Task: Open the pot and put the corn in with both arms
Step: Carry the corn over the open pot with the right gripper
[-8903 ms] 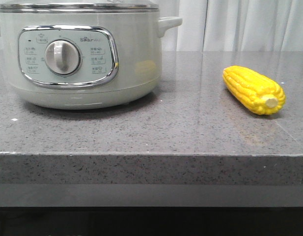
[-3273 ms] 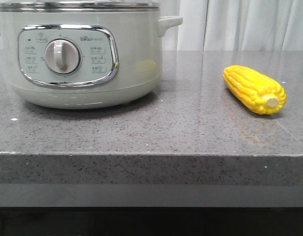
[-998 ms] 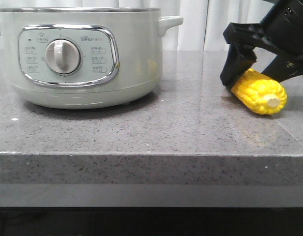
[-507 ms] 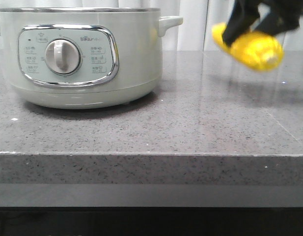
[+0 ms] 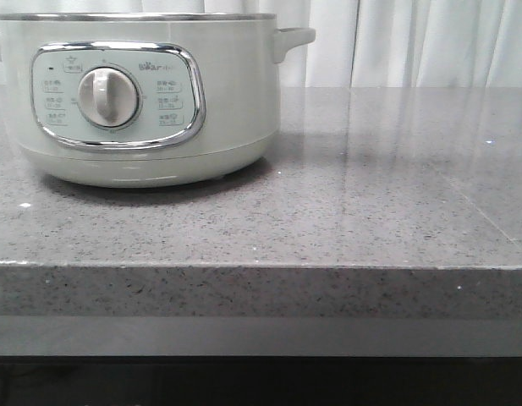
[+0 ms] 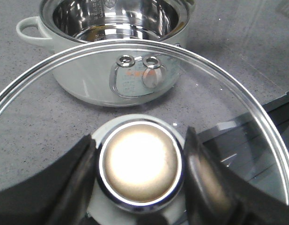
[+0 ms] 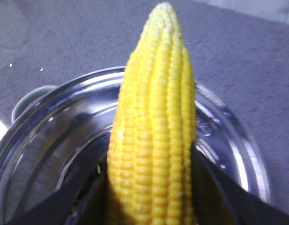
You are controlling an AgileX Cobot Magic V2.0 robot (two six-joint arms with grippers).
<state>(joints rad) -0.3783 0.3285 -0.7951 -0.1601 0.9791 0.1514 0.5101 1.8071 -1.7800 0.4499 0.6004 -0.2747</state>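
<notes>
Front view: pot sits lidless on the grey counter, no arm in frame. Left wrist view: left gripper held above and to the control-panel side of the pot, jaws clamped on the knob of the glass lid, lid lifted clear. Right wrist view: right gripper poised over the pot's steel bowl, jaws clamped on the corn, cob pointing away from the wrist.

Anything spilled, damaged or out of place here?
Nothing stands out. The pot sits upright and open, the left gripper holds the lid by its knob, and the right gripper holds the corn over the pot.
</notes>
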